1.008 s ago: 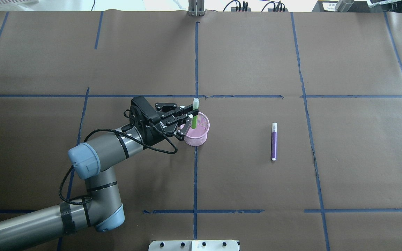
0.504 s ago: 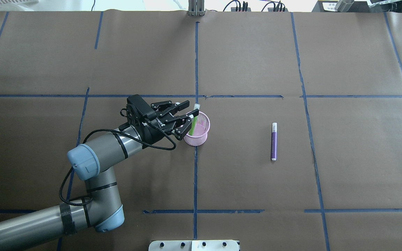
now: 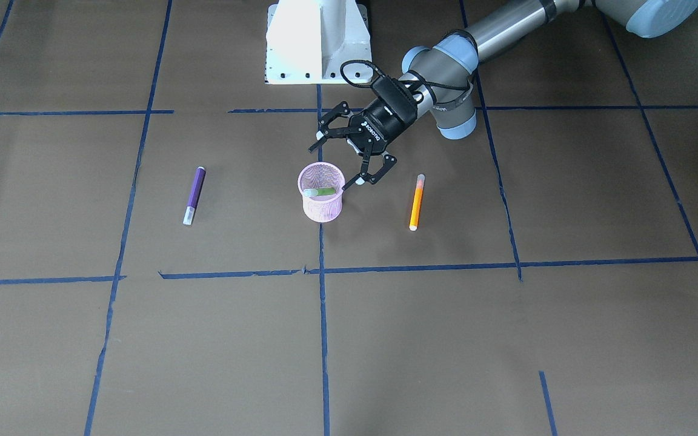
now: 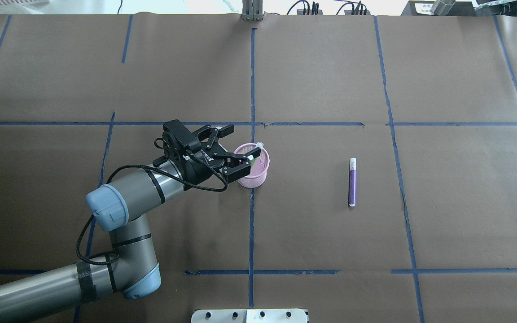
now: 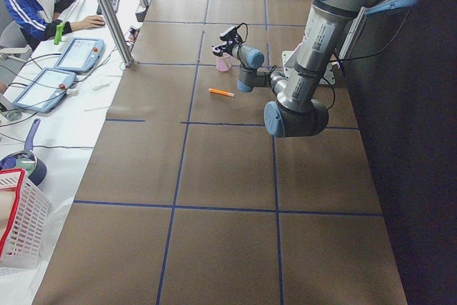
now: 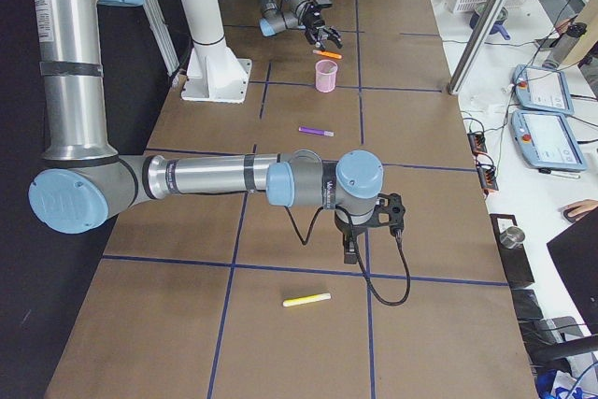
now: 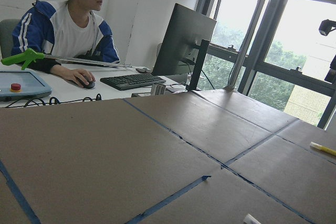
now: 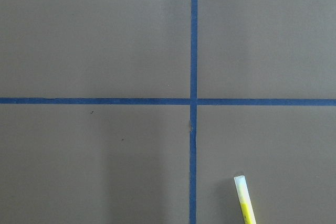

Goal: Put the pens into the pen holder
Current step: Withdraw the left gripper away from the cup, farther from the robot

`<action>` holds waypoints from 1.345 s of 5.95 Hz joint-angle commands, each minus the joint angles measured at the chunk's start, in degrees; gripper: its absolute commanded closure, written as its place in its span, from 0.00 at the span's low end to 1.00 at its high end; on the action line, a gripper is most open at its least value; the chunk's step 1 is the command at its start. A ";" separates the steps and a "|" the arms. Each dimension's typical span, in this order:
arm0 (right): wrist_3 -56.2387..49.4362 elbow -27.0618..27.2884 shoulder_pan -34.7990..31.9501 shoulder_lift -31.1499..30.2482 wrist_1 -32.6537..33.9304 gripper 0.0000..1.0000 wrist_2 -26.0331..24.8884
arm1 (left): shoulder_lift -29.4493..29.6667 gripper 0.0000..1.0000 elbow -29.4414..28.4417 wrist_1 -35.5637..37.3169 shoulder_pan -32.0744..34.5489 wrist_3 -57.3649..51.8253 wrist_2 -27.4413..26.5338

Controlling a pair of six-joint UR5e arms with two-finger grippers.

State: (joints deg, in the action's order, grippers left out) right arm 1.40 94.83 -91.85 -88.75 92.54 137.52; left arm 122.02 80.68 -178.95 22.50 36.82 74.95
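**Counter** (image 4: 330, 80): brown paper cover, blue tape lines (image 4: 252, 80) laid in a grid.

1. **Left arm** (image 4: 133, 188): enters from near-left and reaches to ctr. The left gripper (image 4: 242, 144) hovers at the pen holder's left side, angled toward it. Fingers (image 4: 238, 158) spread wide, nothing between them. One fingertip sits over or just beside the holder's left rim; contact cannot be told.

2. **Orange pen** (image 3: 416, 201): flat on the counter, near the holder's left and apart from it. Lies near-to-far. The arm hides it in the overhead view.

3. **Pen holder** (image 3: 322, 209): pink mesh cup, upright, at ctr of the counter on the middle tape line. It holds the green pen (image 3: 325, 192), tilted, w/ pale end at the rim on the far-right side.

4. **Purple pen** (image 4: 352, 181): flat on the counter, well right of the holder. Lies near-to-far, white tip at the far end.

5. **Right arm** (image 6: 206, 177): outside the overhead view, stretched low over the counter's right end. The right gripper (image 6: 366, 231) points down at the paper. It shows in a side view only, so whether its fingers are apart or together cannot be told. A yellow marker (image 8: 244, 203) lies flat near it, further right.

6. **Person** (image 7: 79, 30): seated at a desk past the counter's far edge, one hand on a mouse. Keyboard (image 7: 131, 81) and monitor (image 7: 184, 40) alongside.
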 commanded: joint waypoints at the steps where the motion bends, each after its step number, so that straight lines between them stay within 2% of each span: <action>1: 0.44 0.52 0.43 0.68 -0.08 0.00 -0.14 | -0.03 0.00 6.81 11.70 2.09 2.61 0.63; 2: 1.58 -0.17 1.40 0.77 0.00 0.00 -1.10 | -0.12 0.00 11.64 20.40 4.28 4.81 4.55; 3: 1.42 -0.26 1.41 0.68 -0.08 0.00 -0.94 | -0.20 0.00 13.78 25.01 8.31 8.32 9.99; 4: 1.59 -1.92 1.75 0.33 -0.34 0.00 -0.85 | -0.29 0.00 15.63 32.45 14.44 10.44 21.01; 5: -0.06 -6.02 1.93 -0.45 -4.87 0.00 -0.85 | -3.60 0.00 18.08 34.96 20.68 12.46 31.12; 6: -8.17 -14.33 2.02 -0.72 -14.57 0.00 -0.94 | -6.77 0.00 18.63 35.34 27.70 12.48 42.27; 7: -11.04 -22.24 2.98 -1.33 -23.55 0.00 -0.85 | -8.97 0.00 18.64 35.69 33.69 12.48 51.17; 8: -10.28 -27.89 4.47 -1.34 -32.08 0.00 -0.94 | -9.69 0.00 18.38 36.82 38.97 11.87 58.05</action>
State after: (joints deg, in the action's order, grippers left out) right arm -8.25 73.12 -88.61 -89.92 68.92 136.63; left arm 113.53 99.15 -143.06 56.07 49.07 125.57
